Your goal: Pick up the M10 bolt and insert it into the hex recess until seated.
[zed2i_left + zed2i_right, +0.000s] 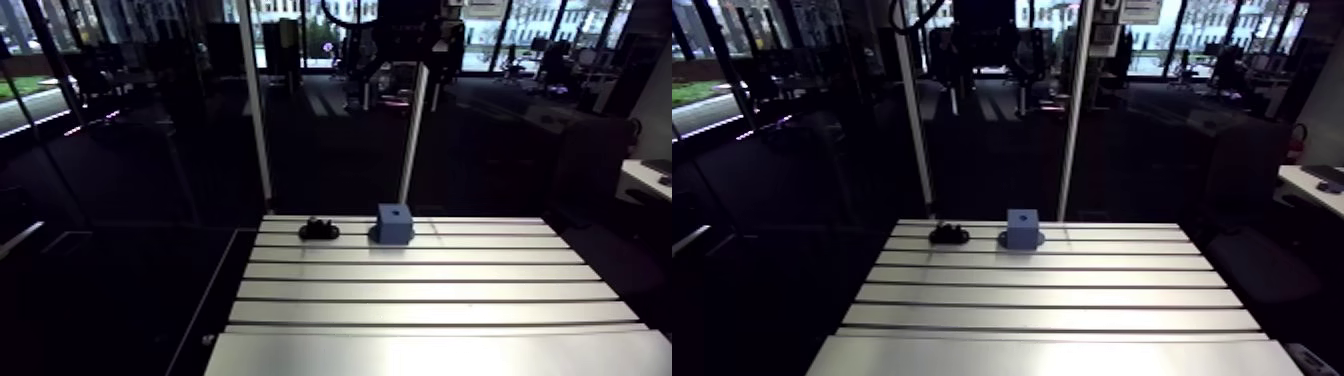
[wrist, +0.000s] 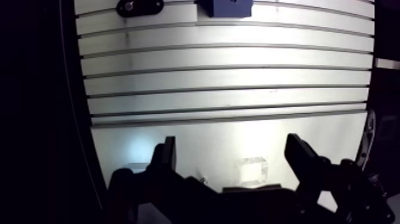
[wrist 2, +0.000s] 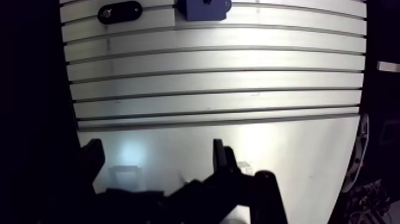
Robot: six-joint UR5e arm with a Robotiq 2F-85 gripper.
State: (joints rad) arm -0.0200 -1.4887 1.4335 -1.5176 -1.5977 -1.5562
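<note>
Slotted aluminium table (image 1: 430, 290), blue block (image 1: 394, 223) at its far edge, small black part (image 1: 319, 229) beside it

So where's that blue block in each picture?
Arm view: the block stands near the table's far edge, about mid-picture.
Wrist view: the block is far ahead of the open jaws, across the table, only partly in view.
Shared landmark: the black piece beside the block, not touching it.

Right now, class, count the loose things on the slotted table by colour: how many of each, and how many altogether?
Blue: 1, the blue block
Black: 1, the black oval piece
Total: 2
</note>
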